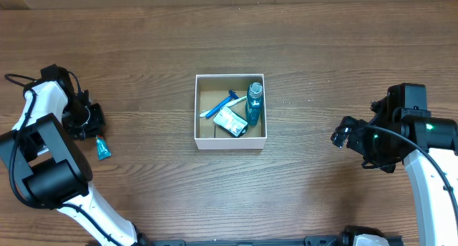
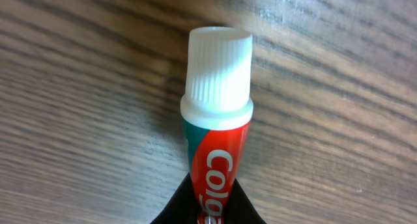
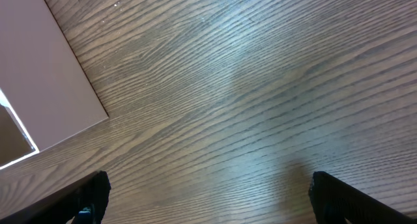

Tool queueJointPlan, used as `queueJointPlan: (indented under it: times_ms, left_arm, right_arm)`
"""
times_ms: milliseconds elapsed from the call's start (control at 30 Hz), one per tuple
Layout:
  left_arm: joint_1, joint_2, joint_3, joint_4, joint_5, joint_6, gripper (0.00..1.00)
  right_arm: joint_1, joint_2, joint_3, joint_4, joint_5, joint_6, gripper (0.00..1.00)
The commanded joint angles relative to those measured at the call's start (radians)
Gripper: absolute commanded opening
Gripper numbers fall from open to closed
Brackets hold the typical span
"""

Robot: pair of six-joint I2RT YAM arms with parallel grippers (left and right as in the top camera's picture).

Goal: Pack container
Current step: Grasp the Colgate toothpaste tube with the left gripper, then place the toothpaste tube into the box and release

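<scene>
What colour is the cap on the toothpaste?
White, with fine ridges down its sides. The cap on the toothpaste shows best in the left wrist view.

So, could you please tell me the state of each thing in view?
container: open, partly filled.
blue bottle: lying inside the container.
razor: lying inside the container.
white packet: lying inside the container.
toothpaste tube: capped, outside the container.
left gripper: shut on the toothpaste tube.
right gripper: open, empty.
</scene>
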Motion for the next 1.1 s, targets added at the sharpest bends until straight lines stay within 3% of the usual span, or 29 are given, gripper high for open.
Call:
queueJointPlan:
  times_ms: [0,133,267,367,400,600,1067]
  left_arm:
    - [-0.006,0.030,0.107,-0.090,0.018,-0.046,0.04]
    - [-0.050,-0.039,0.272,-0.215,0.019,-0.063,0.04]
    - [-0.182,-0.241,0.327,-0.235,0.045,-0.068,0.04]
    - [-0.360,-0.375,0.327,-0.228,0.041,-0.021,0.04]
    - [-0.499,-0.420,0.327,-0.214,0.032,-0.013,0.04]
    - [-0.868,-0.373,0.311,-0.153,0.003,-0.028,0.04]
    - [-0.911,-0.010,0.309,-0.131,0.045,-0.077,0.04]
  right_arm:
    - [0.003,-0.004,0.002,0.004,0.003,0.001,1.00]
    - [0.003,-0.004,0.002,0.004,0.003,0.001,1.00]
    - [0.003,-0.004,0.002,0.004,0.003,0.001,1.00]
    - [0.003,-0.004,0.002,0.006,0.003,0.001,1.00]
    - [0.003,-0.004,0.002,0.008,0.003,0.001,1.00]
    - [0.003,-0.004,0.002,0.007,0.003,0.001,1.00]
    - [0.003,-0.004,0.002,0.002,0.002,0.001,1.00]
